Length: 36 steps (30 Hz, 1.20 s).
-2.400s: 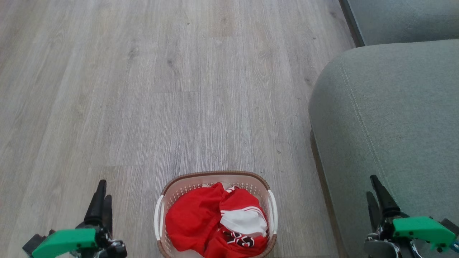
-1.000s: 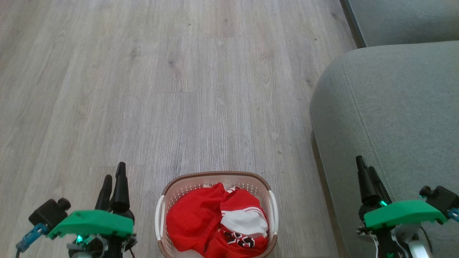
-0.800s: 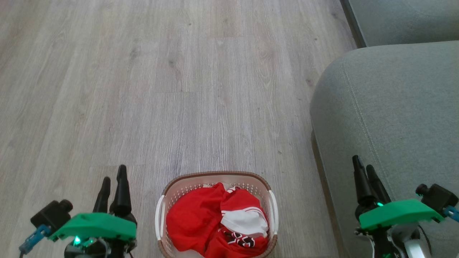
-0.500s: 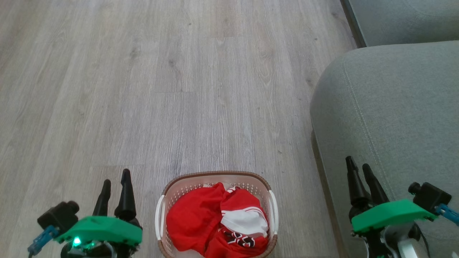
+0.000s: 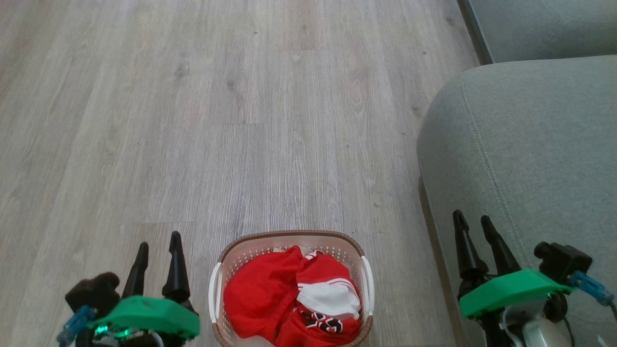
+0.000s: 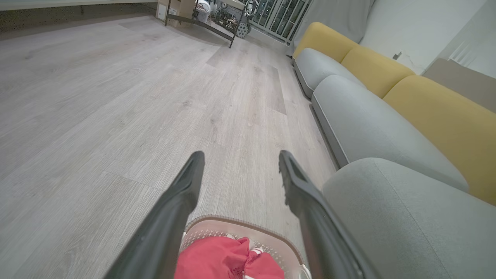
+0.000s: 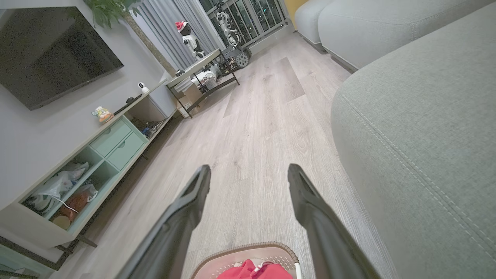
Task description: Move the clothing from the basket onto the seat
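Note:
The cream basket (image 5: 289, 239) with its brown rim stands on the floor at the bottom middle of the head view, and the red clothing (image 5: 289, 299) with white trim lies bunched inside it. The grey-green seat (image 5: 530, 144) fills the right side. My left gripper (image 5: 159, 241) is open, left of the basket and empty. My right gripper (image 5: 475, 222) is open above the seat's front edge, right of the basket. Both wrist views catch the basket's rim (image 6: 248, 224) (image 7: 248, 248) and the clothing (image 6: 217, 259) (image 7: 255, 271) low between open fingers.
Pale wood floor (image 5: 217, 120) stretches ahead and to the left. A second grey cushion (image 5: 544, 26) lies beyond the seat, with yellow backrests (image 6: 445, 116) behind. A TV cabinet (image 7: 77, 170) and a low table (image 7: 201, 73) line the far left wall.
Both grippers have kept their fingers open. The left gripper has shifted right toward the basket, and the right gripper has shifted left toward it. Basket and clothing have not moved.

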{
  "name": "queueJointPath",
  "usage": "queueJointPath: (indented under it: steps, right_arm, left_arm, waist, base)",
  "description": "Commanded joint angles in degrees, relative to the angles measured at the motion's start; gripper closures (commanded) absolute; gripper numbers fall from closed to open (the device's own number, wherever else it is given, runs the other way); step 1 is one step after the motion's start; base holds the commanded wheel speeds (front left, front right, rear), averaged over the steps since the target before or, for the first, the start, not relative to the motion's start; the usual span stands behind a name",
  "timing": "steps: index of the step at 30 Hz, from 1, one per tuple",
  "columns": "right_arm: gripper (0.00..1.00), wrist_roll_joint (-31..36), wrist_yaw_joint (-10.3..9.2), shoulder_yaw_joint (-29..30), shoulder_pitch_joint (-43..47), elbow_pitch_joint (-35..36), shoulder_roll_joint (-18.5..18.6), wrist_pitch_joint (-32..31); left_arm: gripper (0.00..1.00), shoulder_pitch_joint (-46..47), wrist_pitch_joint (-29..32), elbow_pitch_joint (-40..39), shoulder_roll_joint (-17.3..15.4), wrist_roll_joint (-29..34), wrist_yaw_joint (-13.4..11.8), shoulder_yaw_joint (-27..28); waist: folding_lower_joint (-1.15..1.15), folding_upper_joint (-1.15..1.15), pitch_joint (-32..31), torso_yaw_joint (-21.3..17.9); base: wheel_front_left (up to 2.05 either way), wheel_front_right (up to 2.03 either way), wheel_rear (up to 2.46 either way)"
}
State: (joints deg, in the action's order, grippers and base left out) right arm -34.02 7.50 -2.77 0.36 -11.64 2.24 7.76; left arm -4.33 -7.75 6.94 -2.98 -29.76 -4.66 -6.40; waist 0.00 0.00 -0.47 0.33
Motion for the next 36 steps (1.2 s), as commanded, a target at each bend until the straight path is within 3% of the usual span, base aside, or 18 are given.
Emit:
queueJointPath:
  steps: [1,36]
  right_arm:
    - [0.00,2.06,-0.01,-1.37,-3.16,2.33,0.54,1.02]
    - [0.00,25.70,-0.01,-4.77,-3.50,4.32,0.64,6.94]
  left_arm:
    - [0.00,0.85,-1.08,-2.31,-0.82,2.09,-0.66,1.00]
    - [0.00,-1.57,-6.95,-2.22,-0.33,23.66,-2.64,-0.08]
  waist:
    - [0.00,0.00,-0.01,0.00]
    - [0.00,0.00,-0.17,-0.01]
  base:
    - [0.00,0.00,0.00]
    - [0.00,0.00,0.00]
